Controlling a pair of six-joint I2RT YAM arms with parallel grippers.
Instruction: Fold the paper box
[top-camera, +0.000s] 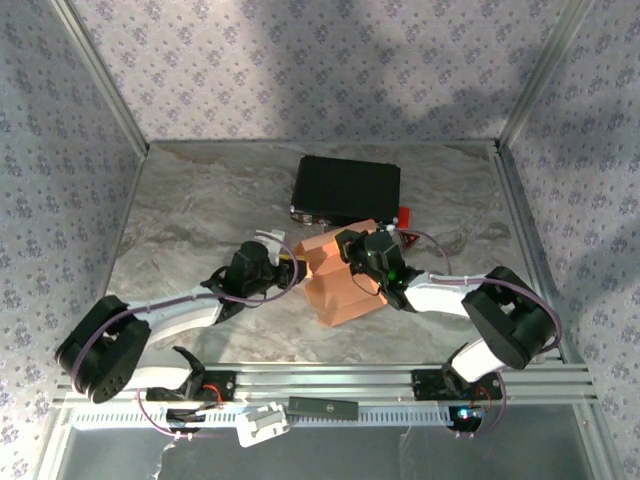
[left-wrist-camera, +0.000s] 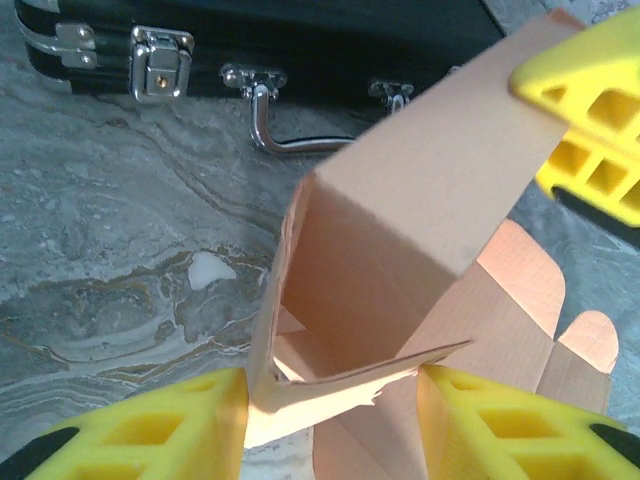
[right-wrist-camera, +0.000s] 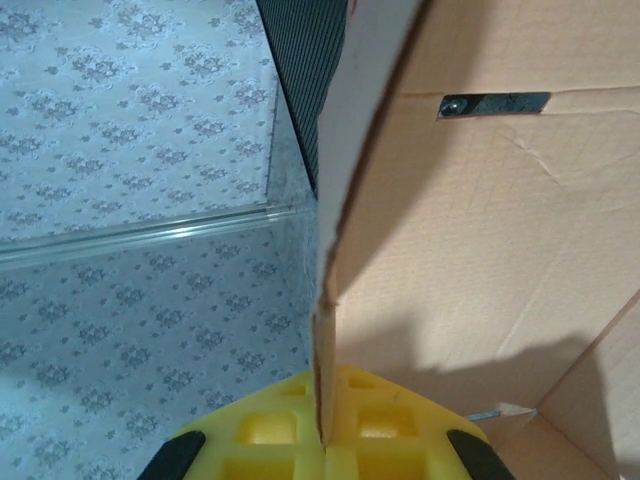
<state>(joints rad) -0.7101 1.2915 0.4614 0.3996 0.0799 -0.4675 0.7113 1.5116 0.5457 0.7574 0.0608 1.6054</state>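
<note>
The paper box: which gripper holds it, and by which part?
The right gripper pinches the paper box by an upright panel's edge; the left gripper brackets its lower end, grip unclear.

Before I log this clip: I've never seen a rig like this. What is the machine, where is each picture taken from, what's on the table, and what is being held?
The machine is two robot arms bolted at the near table edge, the left arm and the right arm. The top picture looks down from above and behind them. The other two come from a camera on each wrist, so the yellow fingers at the bottom are that arm's own jaws. On the marbled table lie a black case with metal latches and, nearer, a salmon paper box, partly folded. The right jaws are shut on the edge of one panel, which stands upright. The left jaws stand apart on either side of a lower corner; whether they squeeze it is unclear.
</note>
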